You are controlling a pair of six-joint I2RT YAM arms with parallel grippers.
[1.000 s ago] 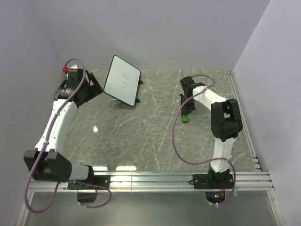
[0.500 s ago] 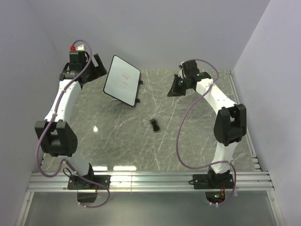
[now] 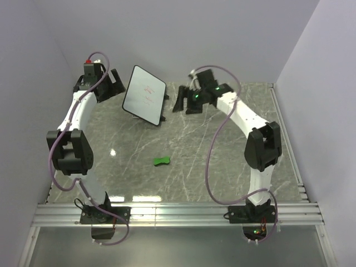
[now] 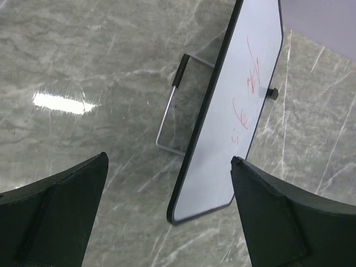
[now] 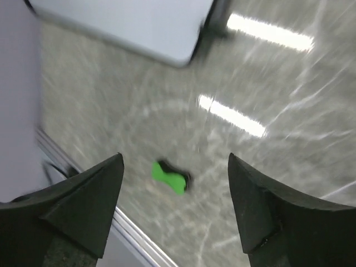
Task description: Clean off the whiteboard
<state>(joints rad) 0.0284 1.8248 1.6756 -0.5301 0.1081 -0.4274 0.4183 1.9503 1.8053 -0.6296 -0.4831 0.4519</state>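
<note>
The whiteboard [image 3: 144, 94] stands tilted on its wire stand at the back left of the table, with faint red scribbles [image 4: 249, 78] on its face. My left gripper [image 3: 115, 83] hovers just left of it, open and empty, and the board's [image 4: 239, 117] lower corner shows between its fingers [image 4: 61, 217]. My right gripper [image 3: 182, 104] hangs open and empty to the right of the board. A small green bone-shaped eraser [image 3: 162, 162] lies loose on the table, seen blurred between the right gripper's [image 5: 175, 158] fingertips [image 5: 261, 206]. The board's corner [image 5: 128, 22] shows at the top of that view.
The marble table top [image 3: 222, 161] is walled at the back and on both sides. An aluminium rail [image 3: 178, 211] runs along the near edge, and another rail [image 3: 289, 144] runs along the right side. The board's stand foot [image 4: 179, 69] sticks out behind it.
My right gripper has opened and swung left and back toward the board. The green eraser has left it and now lies on the table in the middle front. The left arm has come down a little.
</note>
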